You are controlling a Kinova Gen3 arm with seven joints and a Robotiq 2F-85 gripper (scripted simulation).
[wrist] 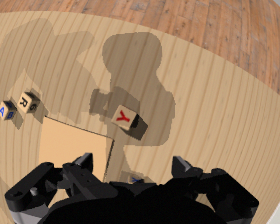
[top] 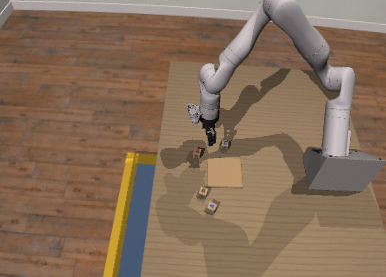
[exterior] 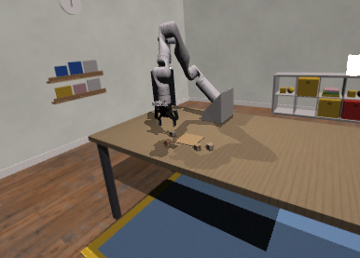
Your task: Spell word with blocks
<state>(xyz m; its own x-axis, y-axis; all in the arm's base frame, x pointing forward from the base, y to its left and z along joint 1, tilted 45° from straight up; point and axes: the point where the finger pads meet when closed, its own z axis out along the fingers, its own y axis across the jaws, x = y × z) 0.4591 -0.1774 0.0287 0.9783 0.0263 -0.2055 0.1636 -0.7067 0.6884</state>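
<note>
Four blocks sit off the mat [top: 225, 173], and the wide-open, empty pincer [top: 210, 136] hangs just left of the upper-right block [top: 225, 144].

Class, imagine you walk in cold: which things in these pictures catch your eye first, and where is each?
The pale arm arches from its grey base down to the open gripper, which hangs over the wooden table. Below it lies a tan mat with four small letter blocks scattered around it, none on it; the nearest to the gripper is a blue-lettered one.
</note>
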